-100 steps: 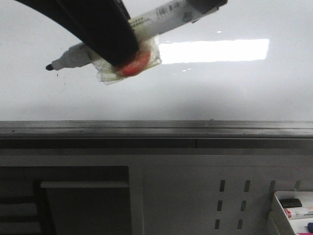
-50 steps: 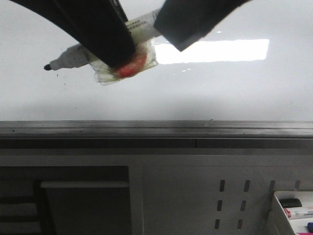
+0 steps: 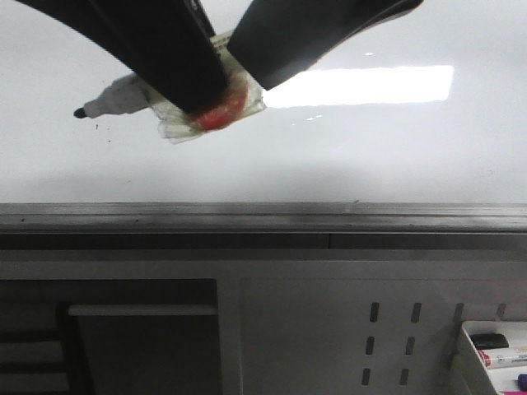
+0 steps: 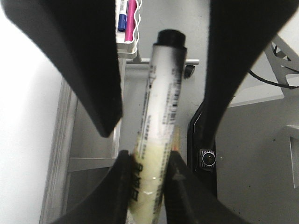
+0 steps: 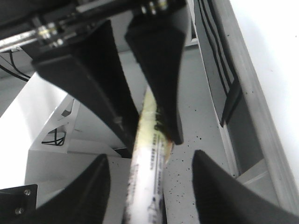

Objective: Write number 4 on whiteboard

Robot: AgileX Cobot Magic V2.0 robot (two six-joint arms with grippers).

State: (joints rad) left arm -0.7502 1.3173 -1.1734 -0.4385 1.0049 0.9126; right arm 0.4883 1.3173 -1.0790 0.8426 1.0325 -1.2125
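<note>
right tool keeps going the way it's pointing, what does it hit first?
Most likely the marker: in the right wrist view its barrel lies between the open fingers of the right tool. Straight behind it sits the left tool, clamped on that marker. Depth is unclear.

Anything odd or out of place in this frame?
Yes: the marker has a wad of clear tape and something red stuck around its barrel where the left pincer clamps it. The whiteboard shows only tiny specks, no number 4.

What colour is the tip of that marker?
Black, clearest in the front view: the marker's tip hovers by the whiteboard.
</note>
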